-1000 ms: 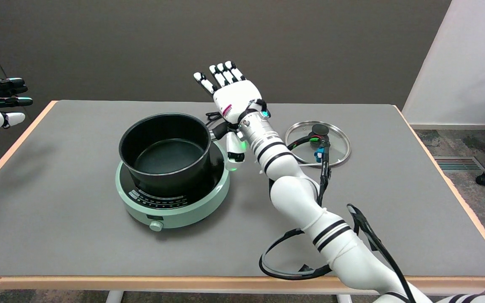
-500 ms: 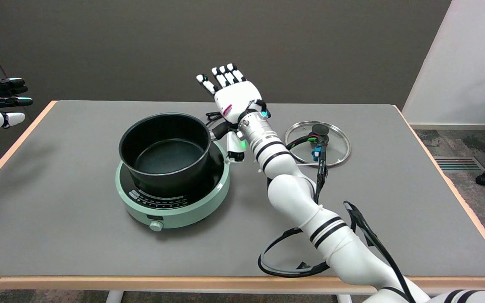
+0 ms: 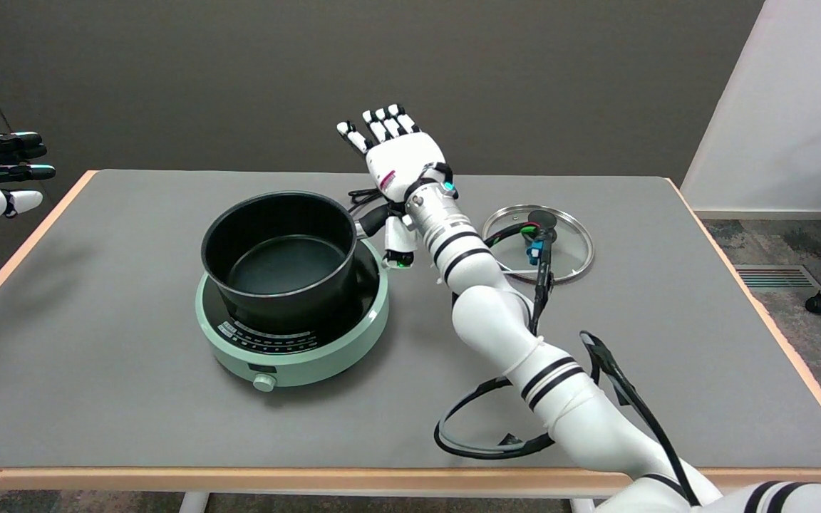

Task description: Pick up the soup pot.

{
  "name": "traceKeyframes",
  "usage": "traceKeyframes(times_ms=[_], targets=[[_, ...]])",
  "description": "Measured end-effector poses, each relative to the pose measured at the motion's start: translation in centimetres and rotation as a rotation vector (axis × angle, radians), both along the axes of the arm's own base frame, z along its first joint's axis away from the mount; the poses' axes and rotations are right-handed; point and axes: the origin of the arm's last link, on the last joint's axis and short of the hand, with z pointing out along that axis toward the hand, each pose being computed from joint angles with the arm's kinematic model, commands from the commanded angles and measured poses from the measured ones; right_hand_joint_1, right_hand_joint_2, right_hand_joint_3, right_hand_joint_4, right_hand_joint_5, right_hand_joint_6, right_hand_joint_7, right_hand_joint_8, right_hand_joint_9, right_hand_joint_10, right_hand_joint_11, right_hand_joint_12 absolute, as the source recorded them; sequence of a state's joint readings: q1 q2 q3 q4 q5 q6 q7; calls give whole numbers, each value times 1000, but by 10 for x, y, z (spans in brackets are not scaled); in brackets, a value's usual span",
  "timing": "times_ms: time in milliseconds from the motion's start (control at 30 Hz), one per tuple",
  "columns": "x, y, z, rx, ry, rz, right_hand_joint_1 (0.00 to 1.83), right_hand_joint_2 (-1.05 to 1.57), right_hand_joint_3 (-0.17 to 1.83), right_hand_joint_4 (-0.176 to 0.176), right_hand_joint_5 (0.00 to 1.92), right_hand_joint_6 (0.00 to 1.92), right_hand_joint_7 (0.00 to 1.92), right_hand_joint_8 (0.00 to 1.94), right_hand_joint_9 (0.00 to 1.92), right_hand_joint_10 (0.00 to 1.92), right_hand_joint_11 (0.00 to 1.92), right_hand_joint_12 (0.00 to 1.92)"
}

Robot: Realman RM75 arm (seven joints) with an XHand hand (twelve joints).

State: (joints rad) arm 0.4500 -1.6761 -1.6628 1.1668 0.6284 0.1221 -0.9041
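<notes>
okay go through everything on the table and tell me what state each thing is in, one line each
Soup pot: uncovered, nothing inside, upright on the cooker.
Cooker: flat on the table, pot on top.
Glass lid: off the pot, lying flat on the table.
Right hand: fingers spread, holding nothing, above the pot's handle.

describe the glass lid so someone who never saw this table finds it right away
Start at the grey table and find the mint-green cooker with the black soup pot on it. Follow the white arm past it to the right: the glass lid lies flat there. It is the only clear, metal-rimmed disc, with a dark knob on top.
</notes>
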Motion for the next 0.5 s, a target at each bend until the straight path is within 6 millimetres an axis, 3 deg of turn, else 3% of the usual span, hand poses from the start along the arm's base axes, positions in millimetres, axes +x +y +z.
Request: traceKeyframes(times_ms=[500], targets=[[-8,-1,5,-8,-9,-32,1095,-874,1577,176,69,69,69,69,69,69,69,69]])
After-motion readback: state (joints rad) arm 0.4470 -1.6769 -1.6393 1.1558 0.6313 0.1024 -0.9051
